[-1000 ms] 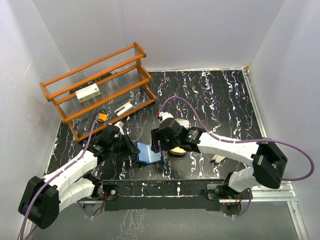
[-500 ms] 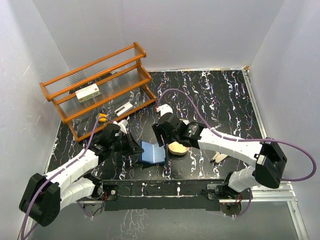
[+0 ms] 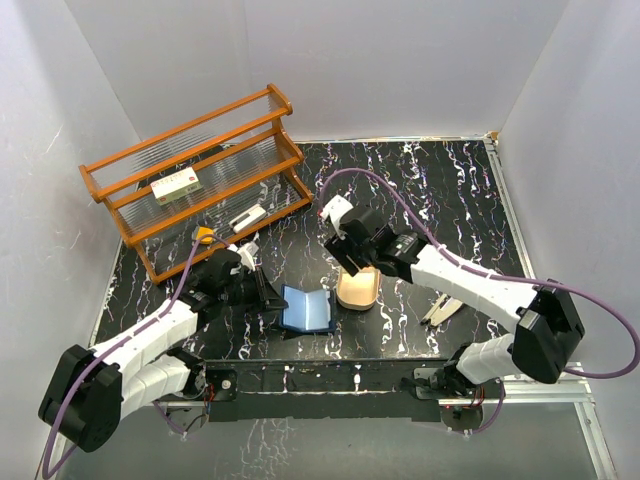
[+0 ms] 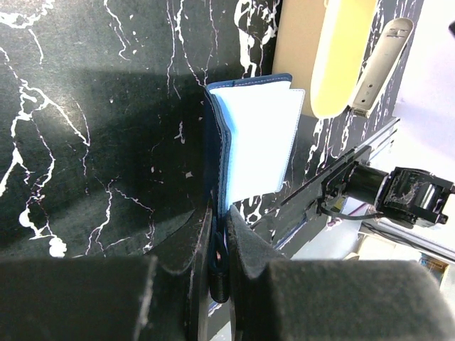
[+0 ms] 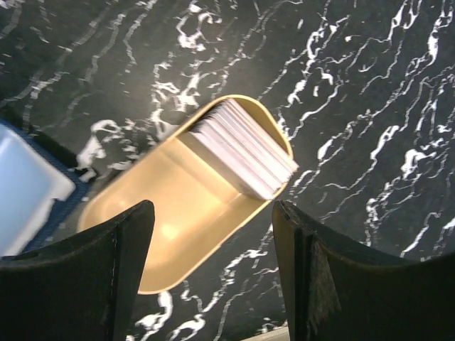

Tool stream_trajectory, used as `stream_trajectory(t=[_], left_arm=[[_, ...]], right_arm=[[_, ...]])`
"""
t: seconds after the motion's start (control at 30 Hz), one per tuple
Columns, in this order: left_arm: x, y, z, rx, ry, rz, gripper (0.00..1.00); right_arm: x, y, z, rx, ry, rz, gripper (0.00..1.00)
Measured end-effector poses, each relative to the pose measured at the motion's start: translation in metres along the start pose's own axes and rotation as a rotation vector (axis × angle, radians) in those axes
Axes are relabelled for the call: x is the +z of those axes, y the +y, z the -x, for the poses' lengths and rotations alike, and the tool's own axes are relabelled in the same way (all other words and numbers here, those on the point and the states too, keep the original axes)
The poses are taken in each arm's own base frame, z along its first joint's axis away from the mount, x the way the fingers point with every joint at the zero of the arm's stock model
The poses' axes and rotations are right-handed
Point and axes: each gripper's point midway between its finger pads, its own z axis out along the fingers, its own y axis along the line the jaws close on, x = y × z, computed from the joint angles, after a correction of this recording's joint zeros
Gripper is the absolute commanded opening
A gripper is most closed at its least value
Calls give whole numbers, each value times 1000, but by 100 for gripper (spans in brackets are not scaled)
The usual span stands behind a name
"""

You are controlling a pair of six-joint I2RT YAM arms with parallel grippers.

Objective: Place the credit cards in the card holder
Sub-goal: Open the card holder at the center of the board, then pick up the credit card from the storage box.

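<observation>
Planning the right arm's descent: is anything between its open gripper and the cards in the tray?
Nothing visible does. The right gripper hangs open above the tray, and the credit cards lie stacked and uncovered at one end; only the tray's wall rings them.

This looks like a robotics lab test cell, not a lived-in room. Plain white walls (image 3: 400,70) box in a black, white-veined surface (image 3: 430,190) on three sides. Two white-and-black robot arms, the left arm (image 3: 150,335) and the right arm (image 3: 470,285), are bolted side by side at its near edge. A bare purple cable (image 3: 360,171) loops in the open, aluminium framing (image 3: 590,430) runs along the right side, and a wooden rack (image 3: 200,165) stands like a staged prop.
</observation>
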Motion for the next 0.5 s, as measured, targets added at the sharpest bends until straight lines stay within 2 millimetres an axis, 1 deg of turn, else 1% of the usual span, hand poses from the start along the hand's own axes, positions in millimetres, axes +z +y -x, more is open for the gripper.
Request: stream_trajectory(t=[0.1,0.2,0.37,0.5], left_arm=[[1,4,-3,-3,5,5,0],[2,9,-7,-8,12,13,0],[0,8,-8,-5,5,6,0],[-1,7,-6,-5,-5,2,0]], right_arm=[[7,-17,-8,-59,14,-13,66],[15,-28,-18,-118,33,-17,67],[29,-31,-21,-215,34,-14,67],[43,-31,-30,-295,46,-14,67]])
